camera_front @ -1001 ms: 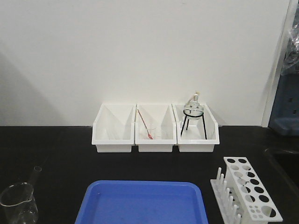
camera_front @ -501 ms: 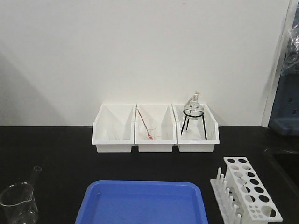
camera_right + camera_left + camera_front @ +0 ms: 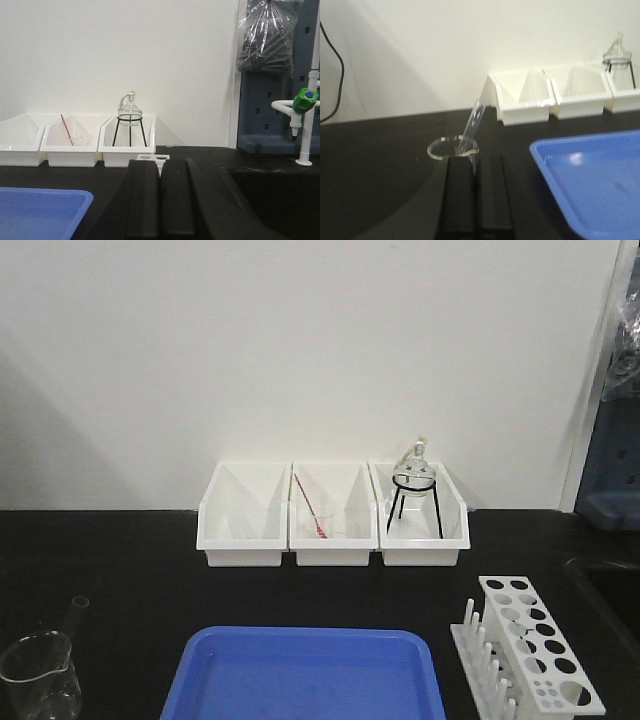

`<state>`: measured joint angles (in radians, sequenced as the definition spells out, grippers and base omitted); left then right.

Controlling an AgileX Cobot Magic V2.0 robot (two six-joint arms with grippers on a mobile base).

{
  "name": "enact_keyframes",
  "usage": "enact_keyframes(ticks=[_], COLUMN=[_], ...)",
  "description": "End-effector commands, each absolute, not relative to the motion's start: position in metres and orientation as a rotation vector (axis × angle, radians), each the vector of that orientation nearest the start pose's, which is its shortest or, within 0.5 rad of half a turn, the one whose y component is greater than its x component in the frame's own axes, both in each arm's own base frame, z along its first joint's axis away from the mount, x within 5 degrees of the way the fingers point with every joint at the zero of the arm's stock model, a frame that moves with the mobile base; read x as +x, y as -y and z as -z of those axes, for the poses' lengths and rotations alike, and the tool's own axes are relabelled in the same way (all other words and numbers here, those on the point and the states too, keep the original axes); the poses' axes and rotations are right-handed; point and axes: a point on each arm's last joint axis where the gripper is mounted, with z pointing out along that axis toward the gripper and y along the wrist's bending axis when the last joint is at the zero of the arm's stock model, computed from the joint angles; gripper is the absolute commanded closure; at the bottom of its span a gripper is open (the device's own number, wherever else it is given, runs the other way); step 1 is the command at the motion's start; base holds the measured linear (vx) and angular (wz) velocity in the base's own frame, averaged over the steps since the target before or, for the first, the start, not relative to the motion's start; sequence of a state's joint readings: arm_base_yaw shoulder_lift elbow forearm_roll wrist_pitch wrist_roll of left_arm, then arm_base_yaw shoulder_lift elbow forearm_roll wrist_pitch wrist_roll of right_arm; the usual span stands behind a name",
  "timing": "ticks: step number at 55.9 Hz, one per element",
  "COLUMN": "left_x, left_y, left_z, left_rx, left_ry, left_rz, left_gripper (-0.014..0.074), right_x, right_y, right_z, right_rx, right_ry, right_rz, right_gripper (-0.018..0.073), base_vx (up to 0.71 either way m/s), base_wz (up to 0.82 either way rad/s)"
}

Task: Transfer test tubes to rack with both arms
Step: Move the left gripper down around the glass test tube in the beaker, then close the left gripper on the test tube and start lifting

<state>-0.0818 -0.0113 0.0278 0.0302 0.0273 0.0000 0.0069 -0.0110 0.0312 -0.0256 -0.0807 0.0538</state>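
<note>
One test tube [image 3: 76, 612] in sight, leaning tilted in a clear beaker [image 3: 40, 672] at the front-left of the black tabletop [image 3: 120, 560], its mouth up and clear of the beaker rim. The rack [image 3: 535, 655] stands at the front-right, well apart from the tube, with pegs along its left side. Between the two lies a blue tray [image 3: 305, 675], filling the front centre. Behind the tray, near the white wall, are three white bins [image 3: 245, 540] side by side. The middle one holds a thin rod with red marks [image 3: 310, 510], and the right one holds a round flask [image 3: 413, 470] on a black tripod [image 3: 130, 118]. The left gripper [image 3: 476, 162] sits well short of the beaker, jaws pressed together with nothing between them, and the tube rises beyond the tips. The right gripper [image 3: 160, 167] also has its jaws closed on nothing. From its own wrist view the jaws cover most of the rack, and only a strip of the pierced top plate shows above them. Far right are a dark sink [image 3: 275, 200], a white tap with a green knob [image 3: 305, 100], and a clear bag of dark items [image 3: 267, 37] hanging against a blue-grey panel.
</note>
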Motion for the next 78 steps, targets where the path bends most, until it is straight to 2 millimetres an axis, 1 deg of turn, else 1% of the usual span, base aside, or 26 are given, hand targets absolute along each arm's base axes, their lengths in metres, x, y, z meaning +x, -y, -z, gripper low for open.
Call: enact_keyframes(ticks=[1,6,9,15,18,20,25,27,30,34,39,44,50,55,63,68,73,75,78], left_x=[0.053,0.049,0.046,0.045,0.046,0.049,0.06,0.066,0.075,0.089,0.103,0.113,0.123,0.128,0.135,0.139,0.143,0.146,0.15], left_y=[0.005,0.004,0.004,0.004,0.004,0.004,0.005,0.005,0.006,0.007,0.009,0.009,0.01,0.011,0.011,0.012,0.012,0.012,0.013], left_z=[-0.22,-0.239,-0.253,-0.285,-0.304,-0.313,-0.337,-0.344,-0.35,-0.35,-0.342,-0.334,-0.324,-0.32,-0.315,-0.312,-0.309,-0.307,-0.303], left_rx=[0.052,0.032,0.001,-0.001,0.008,0.011,0.011,0.009,0.009,0.008,0.008,0.009,0.017,0.047,0.111,0.123,0.121,0.131,0.197], left_ry=[-1.357,-1.311,-1.309,-1.345,-1.339,-1.333,-1.303,-1.292,-1.289,-1.307,-1.381,-1.465,-1.562,-1.597,-1.626,-1.648,-1.67,-1.682,-1.706], left_rz=[0.083,0.106,0.142,0.146,0.135,0.132,0.131,0.131,0.131,0.129,0.128,0.125,0.115,0.086,0.026,0.016,0.018,0.011,-0.044], left_gripper=[0.0604,0.0604,0.0604,0.0603,0.0602,0.0602,0.0601,0.0601,0.0601,0.06,0.0593,0.0578,0.0525,0.0455,0.0302,0.021,0.0153,0.0141,0.0132], right_x=[0.052,0.047,0.043,0.04,0.043,0.045,0.056,0.062,0.071,0.085,0.102,0.116,0.13,0.139,0.149,0.154,0.158,0.159,0.16], right_y=[-0.001,-0.001,-0.001,0.0,0.0,0.0,0.001,0.001,0.001,0.001,0.0,0.0,0.0,-0.001,-0.001,-0.001,-0.001,-0.001,-0.001], right_z=[-0.226,-0.245,-0.263,-0.29,-0.3,-0.305,-0.318,-0.323,-0.328,-0.333,-0.333,-0.33,-0.324,-0.318,-0.311,-0.307,-0.304,-0.303,-0.302], right_rx=[0.022,0.036,0.037,0.025,0.028,0.031,0.033,0.031,0.026,0.012,0.009,0.015,0.027,0.045,0.078,0.075,0.072,0.072,0.072], right_ry=[-1.3,-1.264,-1.247,-1.334,-1.399,-1.432,-1.515,-1.533,-1.553,-1.579,-1.611,-1.64,-1.681,-1.722,-1.773,-1.795,-1.812,-1.818,-1.823], right_rz=[-0.051,-0.071,-0.07,-0.04,-0.035,-0.036,-0.03,-0.026,-0.019,0.001,0.0,-0.012,-0.026,-0.041,-0.065,-0.062,-0.058,-0.058,-0.058], right_gripper=[0.057,0.057,0.057,0.057,0.057,0.0569,0.0568,0.0566,0.0565,0.0562,0.0552,0.0538,0.0499,0.0452,0.0309,0.0187,0.0081,0.0052,0.0025], base_vx=[0.0,0.0,0.0,0.0,0.0,0.0,0.0,0.0,0.0,0.0,0.0,0.0,0.0,0.0,0.0,0.0,0.0,0.0,0.0], base_wz=[0.0,0.0,0.0,0.0,0.0,0.0,0.0,0.0,0.0,0.0,0.0,0.0,0.0,0.0,0.0,0.0,0.0,0.0,0.0])
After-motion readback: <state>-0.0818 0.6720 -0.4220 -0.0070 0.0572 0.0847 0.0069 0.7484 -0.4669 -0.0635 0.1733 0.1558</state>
